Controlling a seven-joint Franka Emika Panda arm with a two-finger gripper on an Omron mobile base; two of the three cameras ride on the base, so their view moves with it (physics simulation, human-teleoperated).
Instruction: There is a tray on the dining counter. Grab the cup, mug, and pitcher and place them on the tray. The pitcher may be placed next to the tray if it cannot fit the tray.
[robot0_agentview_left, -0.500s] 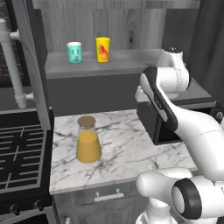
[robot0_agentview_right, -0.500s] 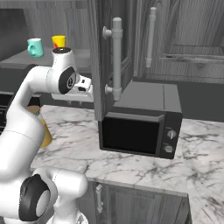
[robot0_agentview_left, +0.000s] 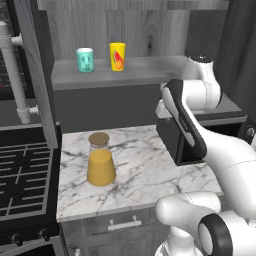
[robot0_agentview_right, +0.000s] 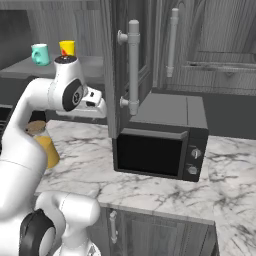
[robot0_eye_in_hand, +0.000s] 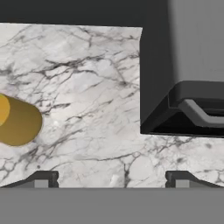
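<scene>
Pitcher (robot0_agentview_left: 100, 161) sits on the marble counter (robot0_agentview_left: 145, 170) beside the microwave (robot0_agentview_right: 160, 145); cup (robot0_agentview_left: 117, 56) and mug (robot0_agentview_left: 85, 60) wait on the shelf (robot0_agentview_left: 125, 74). My fingers (robot0_eye_in_hand: 112, 179) hang open, empty. Nothing's grabbed yet.

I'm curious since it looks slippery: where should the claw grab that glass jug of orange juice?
Probably around the narrow neck just under the cork lid of the pitcher, coming in level from the side. It stands upright on the marble counter with free space around it, and the body below flares wider. The open claw looks wide enough for the neck.
</scene>
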